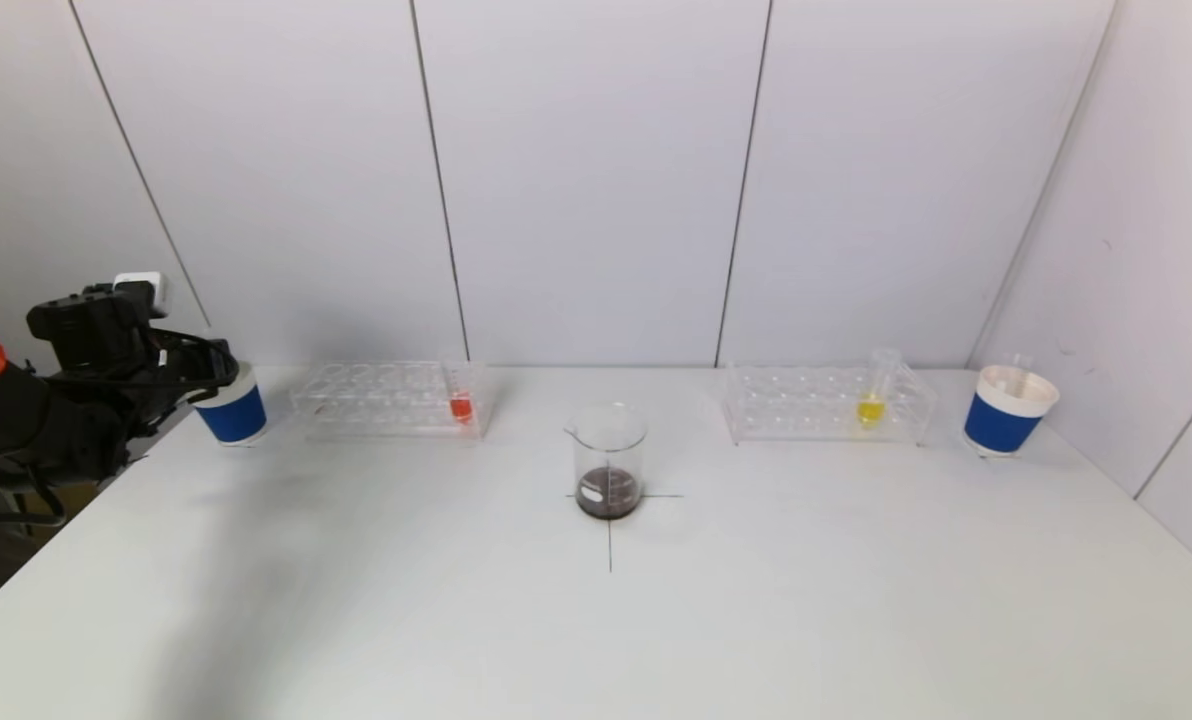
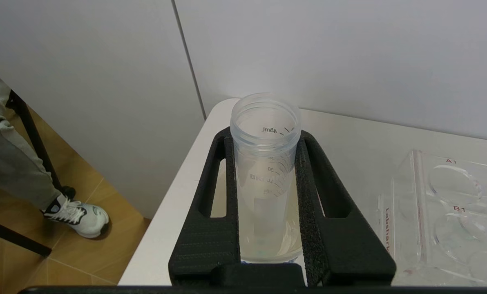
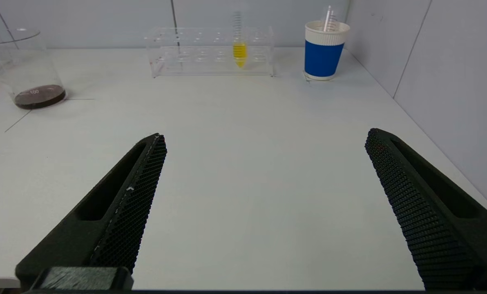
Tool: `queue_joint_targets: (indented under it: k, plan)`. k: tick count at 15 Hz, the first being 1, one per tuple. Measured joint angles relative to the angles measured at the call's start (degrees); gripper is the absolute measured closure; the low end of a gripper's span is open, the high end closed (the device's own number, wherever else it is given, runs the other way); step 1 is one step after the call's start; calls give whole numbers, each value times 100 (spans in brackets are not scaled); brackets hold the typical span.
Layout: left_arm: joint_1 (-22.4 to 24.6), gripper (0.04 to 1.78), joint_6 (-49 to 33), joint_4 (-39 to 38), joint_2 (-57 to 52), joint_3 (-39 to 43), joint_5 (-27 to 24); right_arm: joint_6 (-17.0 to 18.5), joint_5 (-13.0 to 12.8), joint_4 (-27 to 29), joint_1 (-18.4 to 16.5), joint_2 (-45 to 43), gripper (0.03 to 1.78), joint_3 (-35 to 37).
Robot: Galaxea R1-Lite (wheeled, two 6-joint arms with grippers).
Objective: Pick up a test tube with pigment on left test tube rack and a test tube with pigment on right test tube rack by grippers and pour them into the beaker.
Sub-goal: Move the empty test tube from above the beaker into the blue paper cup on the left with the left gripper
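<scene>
My left pincer [image 2: 266,171] is matt black, ribbed plastic; the tube [image 2: 265,163] it clamps is clear, smooth plastic. The beaker [image 1: 608,460] looks glassy, the racks [image 1: 388,400] glossy clear plastic, the table [image 1: 756,600] matt white.

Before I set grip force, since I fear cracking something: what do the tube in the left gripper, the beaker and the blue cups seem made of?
Clear graduated tube clamped in the left gripper: probably plastic, going by its cloudy wall and threaded rim.
Clear spouted beaker holding dark liquid: glass or hard clear plastic; glossy, fully transparent.
Blue cups with white rims: likely paper, matte with a ribbed white band.
</scene>
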Motion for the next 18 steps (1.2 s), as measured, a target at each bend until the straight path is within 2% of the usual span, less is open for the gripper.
queue_joint_targets:
  k: [6,9,11,15,18]
  plan:
    - [2,139,-111,-13,2,1,-72,-2,-2,0,0,0,4,0]
    - [5,127,-168,-26,-11,1,-132,-2,-2,0,0,0,4,0]
    - [10,105,-162,-28,-16,1,-129,-2,-2,0,0,0,4,0]
    - [10,41,-157,-30,-22,6,-124,-2,0,0,0,0,4,0]
    - [10,13,-160,-63,-27,39,-122,-2,-2,0,2,0,4,0]
